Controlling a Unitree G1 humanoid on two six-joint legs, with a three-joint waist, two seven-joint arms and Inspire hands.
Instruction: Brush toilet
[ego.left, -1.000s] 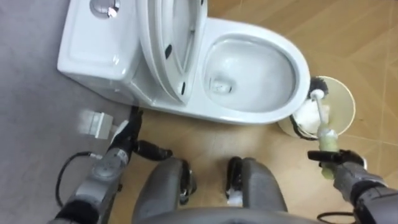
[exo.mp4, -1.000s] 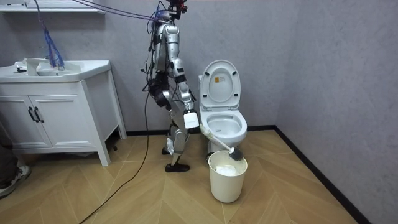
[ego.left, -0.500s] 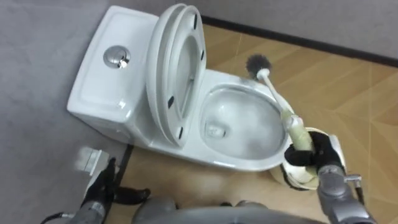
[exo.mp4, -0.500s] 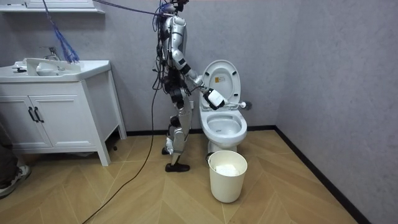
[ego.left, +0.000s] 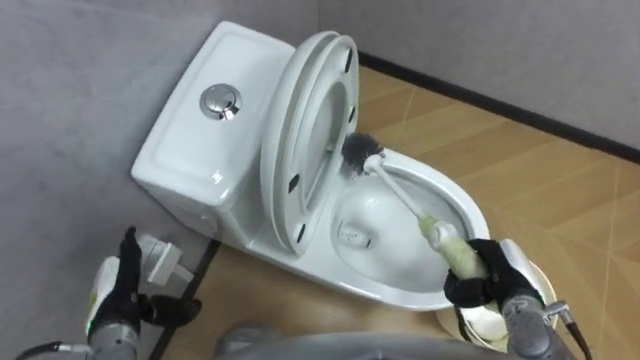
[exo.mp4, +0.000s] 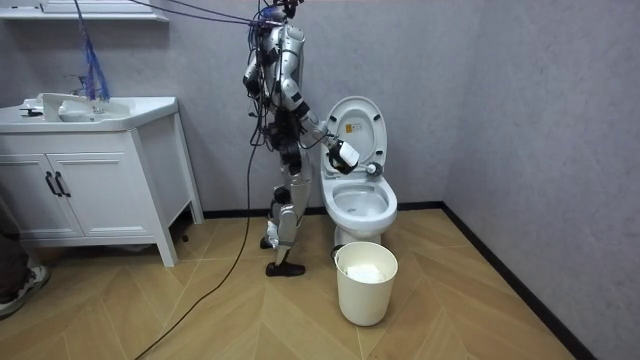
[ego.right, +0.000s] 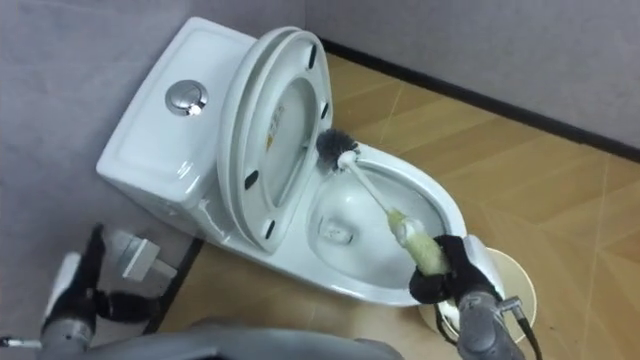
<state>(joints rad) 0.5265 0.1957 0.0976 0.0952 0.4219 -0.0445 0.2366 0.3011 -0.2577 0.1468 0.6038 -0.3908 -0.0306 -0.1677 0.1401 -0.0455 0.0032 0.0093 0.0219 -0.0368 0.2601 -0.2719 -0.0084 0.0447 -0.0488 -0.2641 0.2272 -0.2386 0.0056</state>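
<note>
Now | right hand (ego.left: 488, 280) clenched round brush (ego.left: 436, 236) | bristles over toilet bowl (ego.left: 392, 291)

toilet (ego.left: 190, 160): glossy white ceramic | flush button (ego.left: 221, 102): shiny metal | floor (ego.left: 540, 180): smooth wood | brush (ego.left: 404, 197): rough bristles, plastic shaft

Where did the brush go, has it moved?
Yes. In the room view the brush left the bin and went up over the toilet, by its raised lid, held in the right hand.
</note>
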